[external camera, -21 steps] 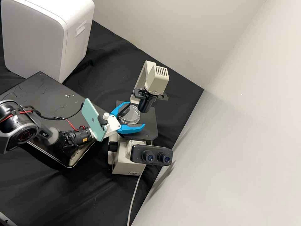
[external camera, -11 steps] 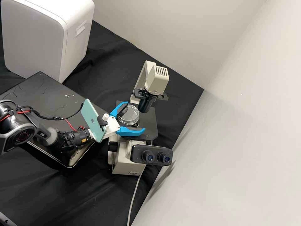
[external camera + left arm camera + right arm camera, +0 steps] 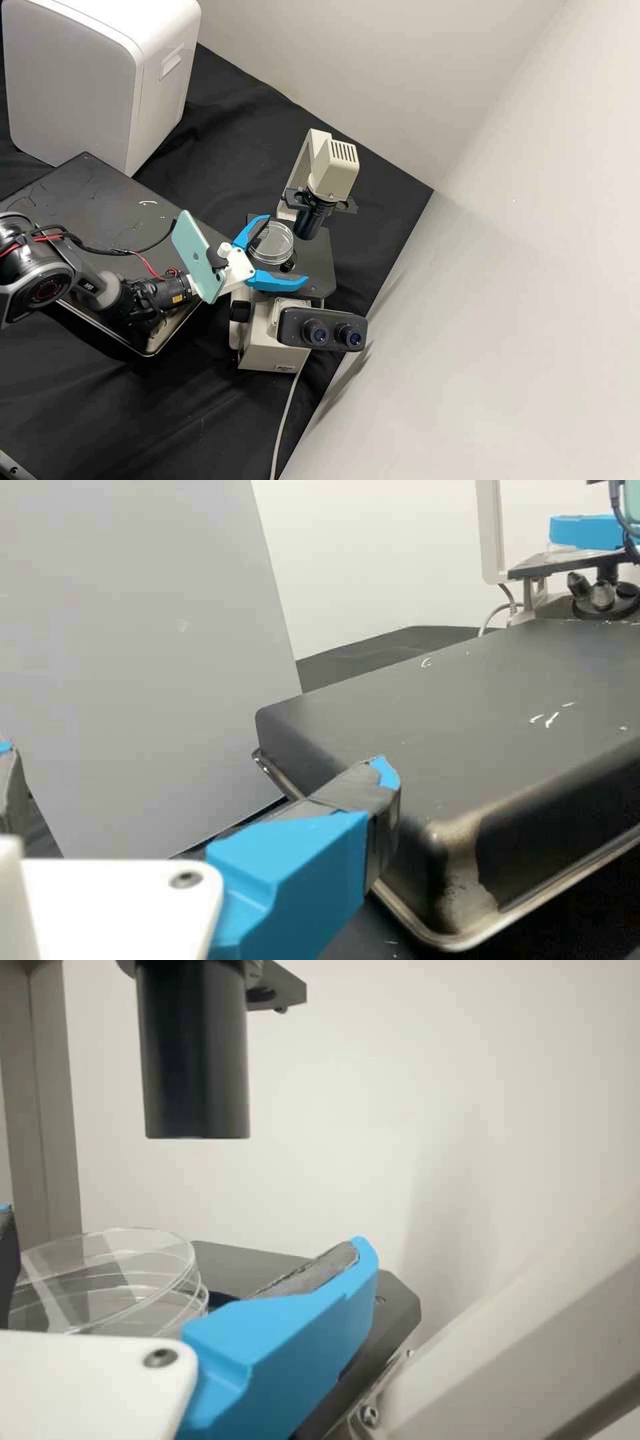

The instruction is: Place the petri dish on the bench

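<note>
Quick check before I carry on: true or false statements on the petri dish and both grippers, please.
The petri dish lies on the black bench. False: it is up at the microscope stage, not on the bench.
The right gripper is open, a finger on each side of the dish. True.
The left gripper grips the black tray. False: it is open near the tray, holding nothing.
A black lens barrel hangs above the dish. True.

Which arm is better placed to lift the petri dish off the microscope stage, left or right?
Right. The right gripper has open fingers on either side of the petri dish on the microscope stage. The left gripper is by a dark tray, far from the dish.
</note>
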You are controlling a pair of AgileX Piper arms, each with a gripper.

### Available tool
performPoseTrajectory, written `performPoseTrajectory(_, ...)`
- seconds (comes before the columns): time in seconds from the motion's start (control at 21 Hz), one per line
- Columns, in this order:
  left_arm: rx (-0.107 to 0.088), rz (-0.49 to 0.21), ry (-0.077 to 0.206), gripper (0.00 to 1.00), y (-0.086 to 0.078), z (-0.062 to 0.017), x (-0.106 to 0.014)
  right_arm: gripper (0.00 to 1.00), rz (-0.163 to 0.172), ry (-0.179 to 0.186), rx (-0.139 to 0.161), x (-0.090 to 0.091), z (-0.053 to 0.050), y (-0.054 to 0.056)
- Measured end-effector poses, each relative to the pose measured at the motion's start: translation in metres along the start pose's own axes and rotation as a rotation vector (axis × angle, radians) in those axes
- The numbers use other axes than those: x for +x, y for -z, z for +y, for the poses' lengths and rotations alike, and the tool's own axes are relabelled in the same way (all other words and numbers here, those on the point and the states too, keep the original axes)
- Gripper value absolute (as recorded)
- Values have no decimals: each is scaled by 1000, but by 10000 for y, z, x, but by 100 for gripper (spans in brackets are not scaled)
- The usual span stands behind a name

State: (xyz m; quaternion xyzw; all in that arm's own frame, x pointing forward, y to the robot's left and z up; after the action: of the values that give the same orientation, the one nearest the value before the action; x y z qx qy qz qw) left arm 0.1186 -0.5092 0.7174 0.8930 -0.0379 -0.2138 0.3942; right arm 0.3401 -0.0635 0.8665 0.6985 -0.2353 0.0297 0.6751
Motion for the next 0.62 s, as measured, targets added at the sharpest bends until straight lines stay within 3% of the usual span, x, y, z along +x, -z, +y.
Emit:
performPoseTrajectory(0.19,-1,0,0,100,0,0,0,100,11,12,21,5,26,-17)
performPoseTrajectory(0.43,0,0,2,100,-1,-3,1,100,35,69,47,-55,196,-29)
performPoseTrajectory(0.62,5,1,7,100,-3,-15,5,100,29,70,53,-163,263,-42)
